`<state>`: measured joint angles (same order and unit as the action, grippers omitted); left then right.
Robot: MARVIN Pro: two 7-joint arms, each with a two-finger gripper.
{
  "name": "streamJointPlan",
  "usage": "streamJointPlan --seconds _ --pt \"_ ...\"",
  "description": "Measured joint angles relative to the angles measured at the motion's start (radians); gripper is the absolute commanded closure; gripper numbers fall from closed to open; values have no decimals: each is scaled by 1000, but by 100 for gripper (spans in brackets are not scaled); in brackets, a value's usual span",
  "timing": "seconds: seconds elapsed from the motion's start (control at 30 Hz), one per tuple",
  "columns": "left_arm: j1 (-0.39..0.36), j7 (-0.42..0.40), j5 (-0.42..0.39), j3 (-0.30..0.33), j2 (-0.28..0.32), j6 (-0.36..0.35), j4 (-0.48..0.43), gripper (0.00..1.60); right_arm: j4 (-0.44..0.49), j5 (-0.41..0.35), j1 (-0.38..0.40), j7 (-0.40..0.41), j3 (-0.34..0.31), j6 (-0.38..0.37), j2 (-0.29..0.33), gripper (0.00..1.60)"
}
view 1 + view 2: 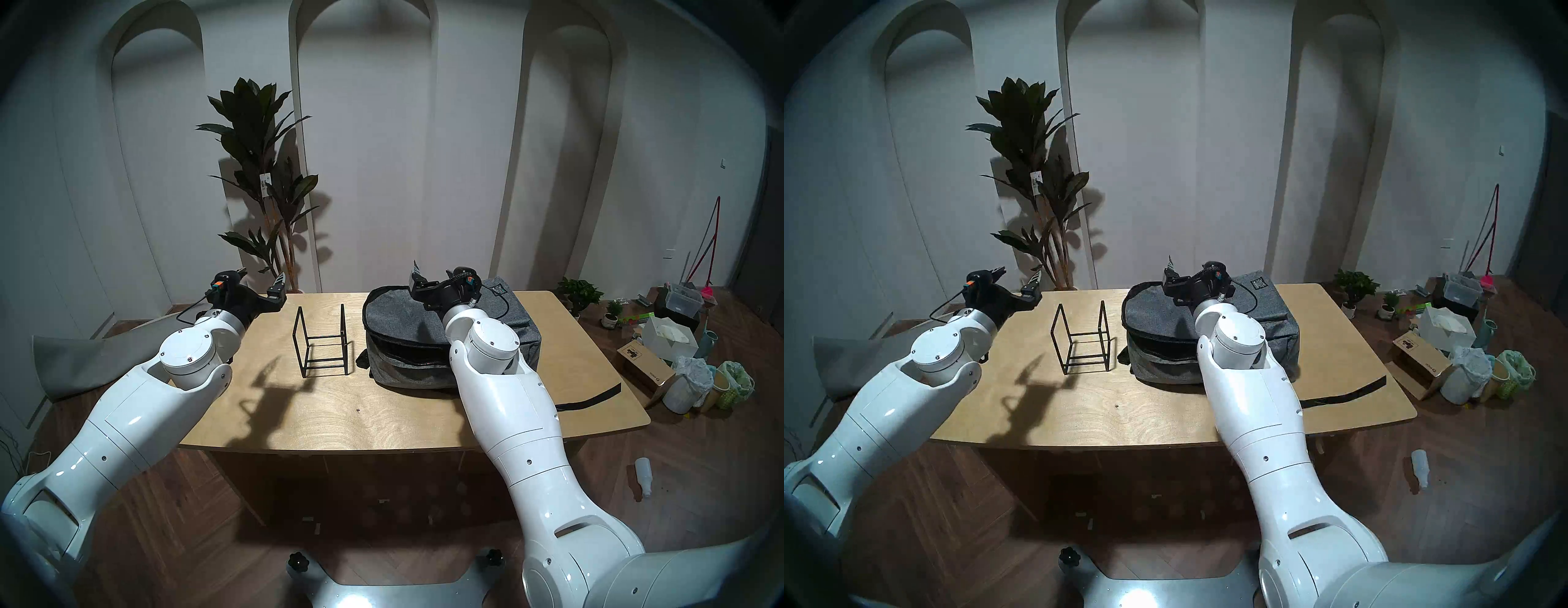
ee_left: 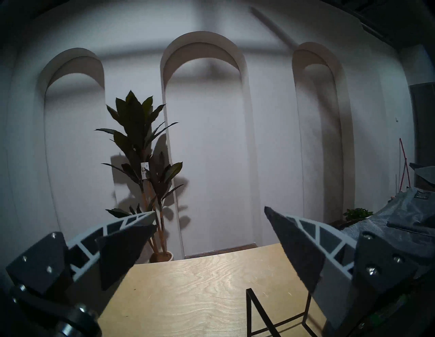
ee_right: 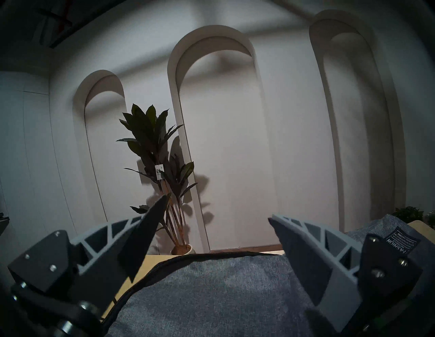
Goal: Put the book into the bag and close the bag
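The grey bag (image 1: 399, 322) lies on the right half of the wooden table (image 1: 339, 412), its dark label patch (image 1: 500, 289) at the far right. A black band of zipper and lining (image 1: 403, 344) runs along its near side. The book is out of view in every frame. My right gripper (image 1: 428, 276) hovers open and empty just above the bag's top, grey fabric (image 3: 223, 282) under the fingers (image 3: 303, 237). My left gripper (image 1: 261, 276) is open and empty above the table's far left corner. The bag's edge shows in the left wrist view (image 2: 400, 223).
An empty black wire-frame stand (image 1: 322, 339) sits on the table between the two grippers, left of the bag. A black strap (image 1: 589, 399) trails across the table's right front. A tall plant (image 1: 263, 182) stands behind the table. Boxes and pots (image 1: 679, 352) clutter the floor at right.
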<state>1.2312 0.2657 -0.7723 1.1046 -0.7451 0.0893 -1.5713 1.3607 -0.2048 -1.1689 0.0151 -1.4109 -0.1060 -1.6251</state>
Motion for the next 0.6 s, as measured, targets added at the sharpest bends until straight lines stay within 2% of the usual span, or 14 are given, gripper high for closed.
streamJointPlan --seconds 0.27,0.6 --pt "16 5 -64 15 7 -27 -7 0 1 18 14 -26 2 -17 0 0" --pt "17 -6 -73 9 24 -83 -8 0 -19 32 23 -42 4 0 0 0"
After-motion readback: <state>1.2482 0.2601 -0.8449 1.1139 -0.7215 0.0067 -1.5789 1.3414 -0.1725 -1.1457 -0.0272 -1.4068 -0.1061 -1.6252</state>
